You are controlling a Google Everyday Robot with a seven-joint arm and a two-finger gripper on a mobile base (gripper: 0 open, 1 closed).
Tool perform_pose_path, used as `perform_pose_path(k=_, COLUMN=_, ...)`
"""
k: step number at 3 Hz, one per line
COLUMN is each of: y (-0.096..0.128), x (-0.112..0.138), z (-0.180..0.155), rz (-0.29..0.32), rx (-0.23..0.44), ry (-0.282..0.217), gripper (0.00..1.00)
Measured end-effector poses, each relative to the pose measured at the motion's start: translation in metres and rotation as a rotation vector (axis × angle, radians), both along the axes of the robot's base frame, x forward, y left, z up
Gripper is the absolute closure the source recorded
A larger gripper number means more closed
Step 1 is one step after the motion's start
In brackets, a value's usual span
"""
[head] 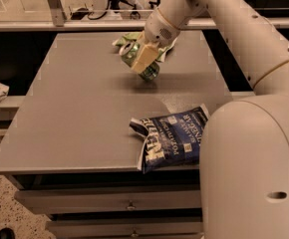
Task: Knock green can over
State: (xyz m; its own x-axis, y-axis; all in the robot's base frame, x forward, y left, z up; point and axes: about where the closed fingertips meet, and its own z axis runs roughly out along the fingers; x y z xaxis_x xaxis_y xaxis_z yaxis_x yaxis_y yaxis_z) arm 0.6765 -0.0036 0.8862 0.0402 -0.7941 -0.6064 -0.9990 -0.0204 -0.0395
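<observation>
The green can [150, 71] is near the back middle of the grey table [79, 108]. It is tilted, with its silver top rim pointing up and to the left. My gripper [140, 62] reaches in from the upper right and is shut on the can. One cream finger [143, 58] lies across the can's side and hides its middle. I cannot tell whether the can's lower end touches the table. The other finger is hidden behind the can.
A flat green-and-white snack bag [128, 37] lies just behind the can. A blue chip bag [172, 138] hangs over the table's front edge on the right. My white arm [249, 133] fills the right side. A rail [84, 24] runs behind the table.
</observation>
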Motion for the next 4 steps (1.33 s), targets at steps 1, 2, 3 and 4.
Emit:
perform_pose_path(k=1, y=-0.005, x=0.002, z=-0.004, rz=0.015, rx=-0.112, ry=-0.023, gripper=1.00)
perform_pose_path(k=2, y=0.008, x=0.010, z=-0.011, rz=0.024, rx=-0.172, ry=-0.051, gripper=0.85)
perform_pose_path(k=3, y=0.028, x=0.015, z=-0.017, rz=0.038, rx=-0.190, ry=-0.069, gripper=0.62)
perform_pose_path(k=4, y=0.043, x=0.016, z=-0.020, rz=0.051, rx=-0.184, ry=-0.078, gripper=0.40)
